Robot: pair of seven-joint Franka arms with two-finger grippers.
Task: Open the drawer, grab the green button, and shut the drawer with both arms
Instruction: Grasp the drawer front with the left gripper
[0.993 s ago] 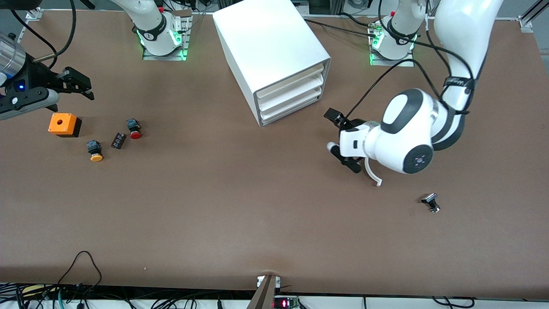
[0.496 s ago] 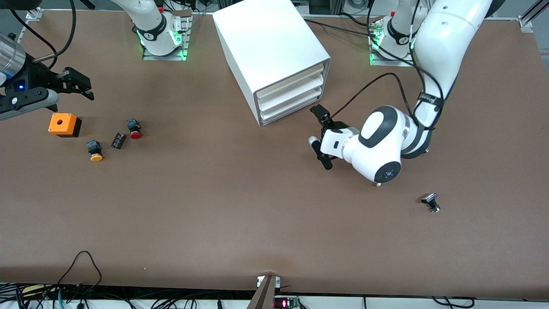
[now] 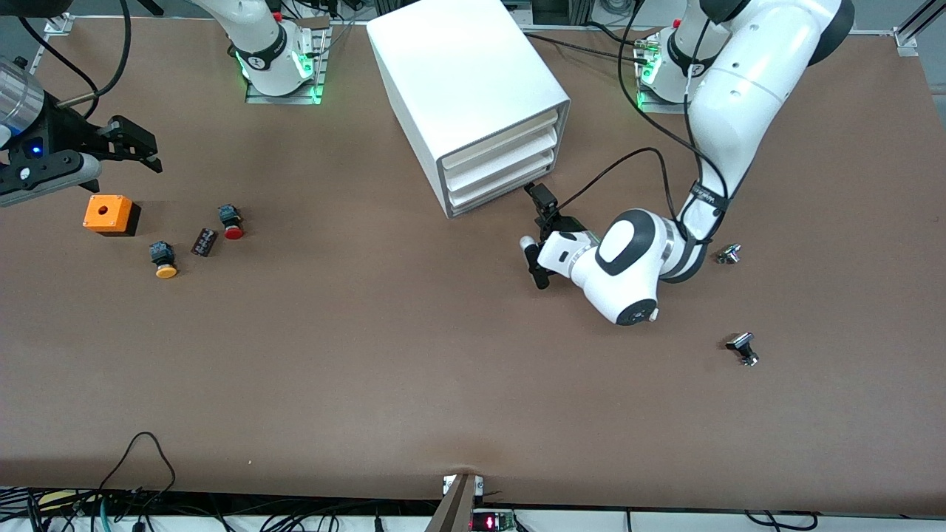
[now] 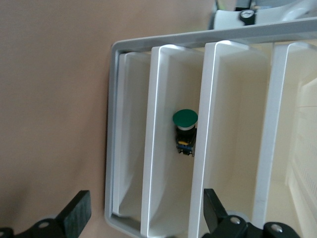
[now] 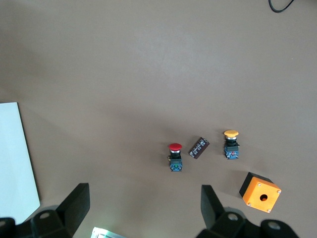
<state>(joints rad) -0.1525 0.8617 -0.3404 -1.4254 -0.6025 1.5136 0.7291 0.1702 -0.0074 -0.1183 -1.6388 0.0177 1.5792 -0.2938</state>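
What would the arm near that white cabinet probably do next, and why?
Probably ease the left gripper forward to the green button's drawer to pull it. Its fingers stand open just in front of the cabinet, all drawers look shut, and the green button sits inside one.

Table (image 3: 384, 355): brown surface, carries loose parts at both ends.

Toward the right arm's end: orange box (image 3: 111, 215) with a round hole in its top, closest to that table edge. Yellow-capped button (image 3: 163, 260) lies nearer the front camera than the box. Small dark block (image 3: 204, 241) sits between the yellow-capped button and the red-capped button (image 3: 230, 221), close to both, touching neither.

Toward the left arm's end: small metal part (image 3: 728, 254), and well apart from it a black-and-metal part (image 3: 743, 348), nearer the front edge.

Cables (image 3: 140, 473) hang along the front edge.
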